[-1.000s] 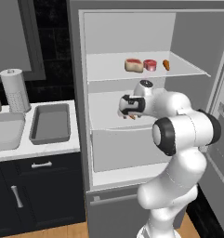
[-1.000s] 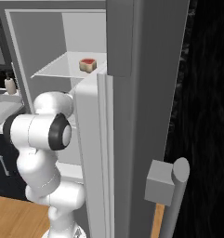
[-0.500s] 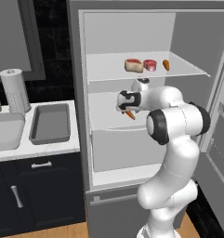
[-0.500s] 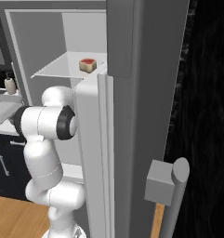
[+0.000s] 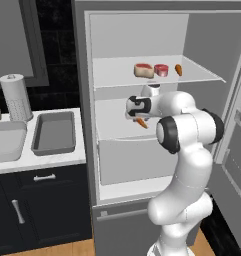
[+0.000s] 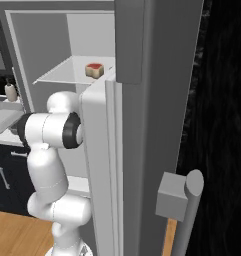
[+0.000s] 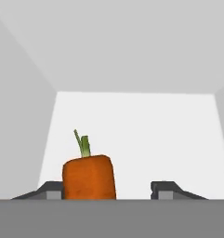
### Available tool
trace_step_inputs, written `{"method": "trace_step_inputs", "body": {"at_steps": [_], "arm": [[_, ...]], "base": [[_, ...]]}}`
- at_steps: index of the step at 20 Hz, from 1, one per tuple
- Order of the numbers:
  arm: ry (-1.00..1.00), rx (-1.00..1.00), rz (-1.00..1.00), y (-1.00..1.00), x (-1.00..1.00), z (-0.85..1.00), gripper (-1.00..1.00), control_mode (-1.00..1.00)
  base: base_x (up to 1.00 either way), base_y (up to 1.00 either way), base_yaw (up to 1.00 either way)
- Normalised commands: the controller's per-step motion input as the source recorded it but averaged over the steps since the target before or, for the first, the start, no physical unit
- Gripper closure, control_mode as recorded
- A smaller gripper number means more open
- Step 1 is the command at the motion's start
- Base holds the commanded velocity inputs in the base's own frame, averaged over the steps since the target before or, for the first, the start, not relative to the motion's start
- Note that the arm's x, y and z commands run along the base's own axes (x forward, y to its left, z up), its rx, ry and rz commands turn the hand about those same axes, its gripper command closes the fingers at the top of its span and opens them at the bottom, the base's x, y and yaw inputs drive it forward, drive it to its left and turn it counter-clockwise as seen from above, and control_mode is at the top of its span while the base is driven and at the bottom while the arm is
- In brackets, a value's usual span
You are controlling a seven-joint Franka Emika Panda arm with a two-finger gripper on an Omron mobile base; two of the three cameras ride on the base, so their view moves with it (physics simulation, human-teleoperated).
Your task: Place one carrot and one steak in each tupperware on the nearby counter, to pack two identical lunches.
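Note:
My gripper [image 5: 137, 118] reaches into the open fridge at its middle shelf. A small orange carrot [image 5: 141, 122] lies right at its tip. In the hand view this carrot [image 7: 89, 179] stands between the fingertips [image 7: 50, 189], against the left one, with a gap to the right one; the gripper [image 7: 106, 190] is open. On the upper shelf lie a tan-edged steak [image 5: 143, 70], a redder steak [image 5: 161, 70] and another carrot [image 5: 178, 69]. One steak [image 6: 94, 70] also shows in the right base view. Two tupperware trays, darker [image 5: 53, 132] and lighter [image 5: 7, 141], sit on the counter [image 5: 47, 160] left of the fridge.
A paper towel roll [image 5: 14, 97] stands behind the trays. The fridge door [image 5: 237, 145] hangs open on the right, and its edge [image 6: 99, 165] hides the hand in the right base view. Dark navy cabinets [image 5: 37, 205] run under the counter.
The arm's elbow has risen while the hand stayed at the middle shelf. The fingers have come in toward the carrot.

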Motion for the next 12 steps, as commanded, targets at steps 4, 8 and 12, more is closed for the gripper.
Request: {"method": "trace_step_inputs", "body": {"at_steps": [4, 8, 12], "arm": [[0.00, 0.00, 0.00, 0.03, -0.47, -0.76, 1.00, -1.00], [-0.03, 0.00, 0.00, 0.04, -0.42, -0.48, 1.00, -1.00], [-0.07, 0.00, 0.00, 0.00, -0.56, -0.03, 1.00, -1.00]], "base": [[0.00, 0.00, 0.00], [0.00, 0.00, 0.00], [0.00, 0.00, 0.00]]}}
